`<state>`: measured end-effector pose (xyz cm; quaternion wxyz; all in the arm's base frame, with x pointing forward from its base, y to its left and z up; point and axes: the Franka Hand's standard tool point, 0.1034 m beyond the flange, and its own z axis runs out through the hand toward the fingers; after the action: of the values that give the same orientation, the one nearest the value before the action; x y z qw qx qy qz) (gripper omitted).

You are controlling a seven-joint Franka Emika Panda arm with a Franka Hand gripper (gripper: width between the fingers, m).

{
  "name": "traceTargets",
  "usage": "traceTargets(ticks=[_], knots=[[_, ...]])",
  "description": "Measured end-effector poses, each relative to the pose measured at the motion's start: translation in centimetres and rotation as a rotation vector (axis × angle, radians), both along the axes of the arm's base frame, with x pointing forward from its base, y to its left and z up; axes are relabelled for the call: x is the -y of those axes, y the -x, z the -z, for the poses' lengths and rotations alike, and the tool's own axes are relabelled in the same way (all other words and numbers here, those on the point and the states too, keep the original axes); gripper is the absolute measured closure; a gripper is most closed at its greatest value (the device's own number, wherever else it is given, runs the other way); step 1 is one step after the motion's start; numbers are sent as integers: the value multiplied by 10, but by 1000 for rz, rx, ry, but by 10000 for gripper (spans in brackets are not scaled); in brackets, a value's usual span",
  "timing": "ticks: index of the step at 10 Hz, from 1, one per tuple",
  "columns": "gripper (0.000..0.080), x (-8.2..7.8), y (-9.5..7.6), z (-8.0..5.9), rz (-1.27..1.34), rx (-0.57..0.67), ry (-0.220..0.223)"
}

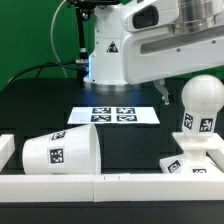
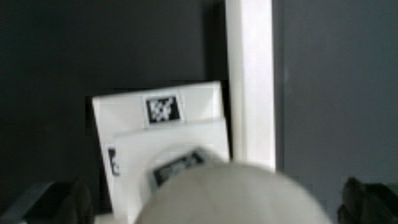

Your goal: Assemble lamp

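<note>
Scene: a black worktop (image 1: 40, 110) with one white robot arm (image 1: 125, 40) reaching in from the far side.
Lamp parts, count: three, all matte white with black-and-white square tags.
Shade (image 1: 60, 150): one, lying on its side at the exterior view's left, near the front. Its wide mouth faces the exterior view's right and one tag shows on its wall.
Base (image 1: 186, 166): one, wedge-like, at the exterior view's right, near the front. In the wrist view two tags show on it, one on its top face and one on a side.
Bulb (image 1: 199, 105): one, standing upright on the base, round head on top, tags on its neck. It is well apart from the shade.
Pincer (image 2: 214, 205): one, seen best in the wrist view, above the bulb's head. Its two dark fingers (image 2: 57, 205) sit wide of the blurred round head, one on each side with a gap on both, so it is released and grasps nothing.
Marker board (image 1: 112, 115): one flat white sheet with four black tags, at the middle of the worktop, farther back than the lamp parts.
White rail (image 1: 100, 186): one, running along the near edge, just in front of the shade and the base. In the wrist view it passes just beside the base.
</note>
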<state>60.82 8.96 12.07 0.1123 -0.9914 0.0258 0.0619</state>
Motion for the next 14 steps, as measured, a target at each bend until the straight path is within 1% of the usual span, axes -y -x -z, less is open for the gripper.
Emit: traceTargets(ticks=[1,2,3,4,5,6,7,9,10,11,14], knots=[[100,0,1,0,-1,-2,0],[100,1,-3,-3,-26,6,32],[100,-5,-7,-7,-50,22,60],[100,-12,-10,-9,-66,42,85],[100,-14,-11,-8,-80,49,88],[100,-11,-11,-7,-75,49,89],[100,-12,-13,-5,-75,56,90],[100,-7,-13,-2,-113,62,85],[100,-8,-13,-2,-112,62,85],[213,-8,-13,-2,-109,62,85],[226,-9,-13,-2,-13,44,91]])
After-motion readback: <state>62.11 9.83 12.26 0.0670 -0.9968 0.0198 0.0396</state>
